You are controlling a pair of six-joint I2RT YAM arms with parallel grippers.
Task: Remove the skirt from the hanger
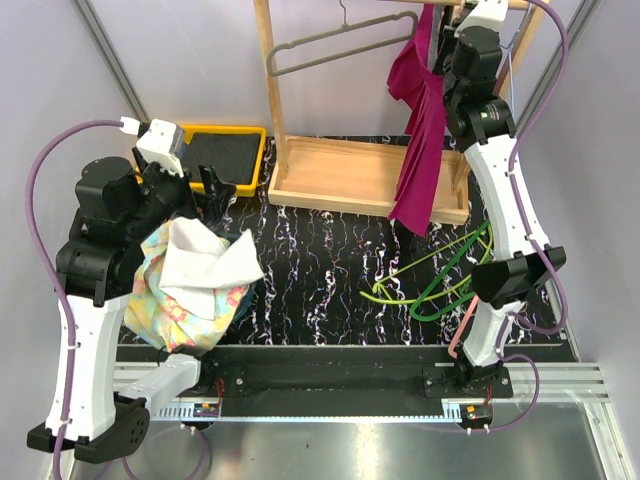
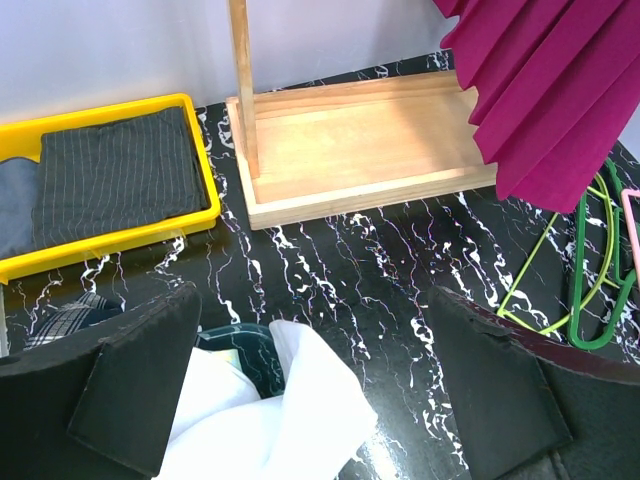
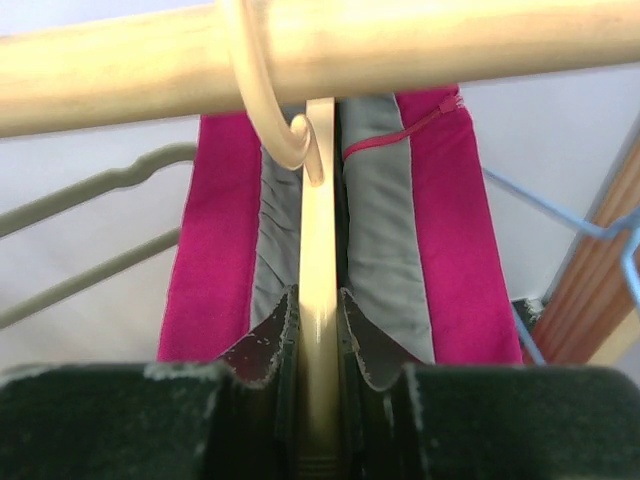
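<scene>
Skirt not off yet: the grip is made, the removal is all ahead.
My right tool (image 3: 320, 335) is pinched narrow on the wooden hanger (image 3: 318, 200), whose hook sits over the rail (image 3: 420, 40) just above the tool. The magenta skirt (image 3: 215, 230) hangs on it, directly beyond the fingers. My left tool (image 2: 315, 330) gapes wide and empty above a white cloth (image 2: 290, 420).

The black, white-veined table (image 2: 380, 270) carries a heap of cloths (image 2: 290, 420) right under the left gripper's (image 2: 315, 330) wide-apart jaws. Ahead of them to the left sits a yellow tray (image 2: 205, 170). Straight ahead is the wooden rack base (image 2: 370, 150), and off to their right lie tangled green hangers (image 2: 579, 270).
</scene>
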